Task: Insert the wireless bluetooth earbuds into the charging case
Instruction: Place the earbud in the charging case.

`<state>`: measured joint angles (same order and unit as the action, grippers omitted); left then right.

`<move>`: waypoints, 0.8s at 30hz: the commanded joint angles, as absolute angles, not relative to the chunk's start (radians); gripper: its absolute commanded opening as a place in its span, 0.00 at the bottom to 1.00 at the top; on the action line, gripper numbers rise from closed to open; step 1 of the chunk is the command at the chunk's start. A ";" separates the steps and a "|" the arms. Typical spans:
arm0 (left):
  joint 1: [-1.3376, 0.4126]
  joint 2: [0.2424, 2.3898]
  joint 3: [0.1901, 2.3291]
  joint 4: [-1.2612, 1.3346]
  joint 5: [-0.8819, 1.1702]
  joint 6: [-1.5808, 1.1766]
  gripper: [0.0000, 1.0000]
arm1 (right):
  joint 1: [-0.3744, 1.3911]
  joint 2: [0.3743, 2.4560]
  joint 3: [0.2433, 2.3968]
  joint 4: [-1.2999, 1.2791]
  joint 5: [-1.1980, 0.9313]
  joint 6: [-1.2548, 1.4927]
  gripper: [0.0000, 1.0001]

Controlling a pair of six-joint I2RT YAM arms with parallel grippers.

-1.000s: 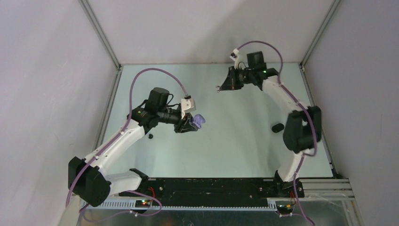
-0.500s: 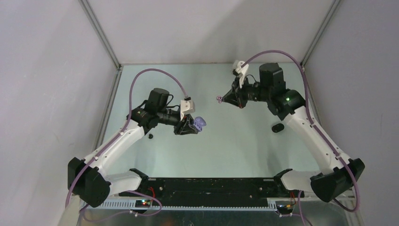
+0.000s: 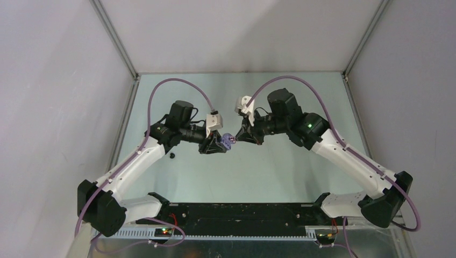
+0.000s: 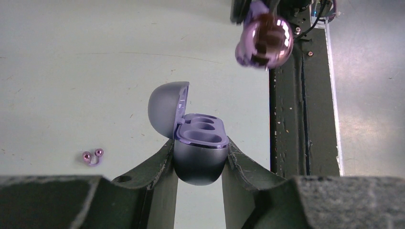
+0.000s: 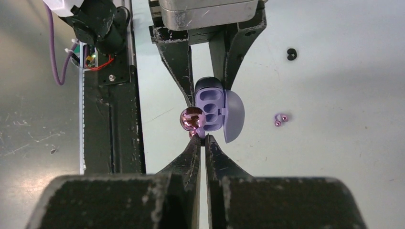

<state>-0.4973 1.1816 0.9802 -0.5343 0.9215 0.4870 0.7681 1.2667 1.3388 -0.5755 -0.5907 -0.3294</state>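
One glossy mirror-purple earbud (image 5: 192,118), round-headed, is pinched in the right hand (image 5: 205,139), tips together on it, just beside the matte lilac oval case (image 4: 199,167) – touching or not, can't tell. Left hand (image 4: 198,147) clamps the case's base, lid hinged open, moulded wells showing. Vs 1 s ago: right hand swung in across the counter (image 3: 269,172); left hand unmoved.

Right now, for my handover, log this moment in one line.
left gripper: shut on open purple case | right gripper: shut on purple earbud | earbud near case, not inserted
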 commanded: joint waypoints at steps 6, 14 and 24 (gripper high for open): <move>-0.503 1.155 1.008 -0.516 0.942 0.480 0.00 | 0.824 1.290 1.304 -0.512 -0.536 -0.332 0.06; -0.503 1.156 1.007 -0.513 0.951 0.473 0.00 | 0.841 1.303 1.280 -0.444 -0.488 -0.291 0.06; -0.504 1.161 1.011 -0.516 0.959 0.473 0.00 | 0.852 1.316 1.267 -0.393 -0.435 -0.259 0.06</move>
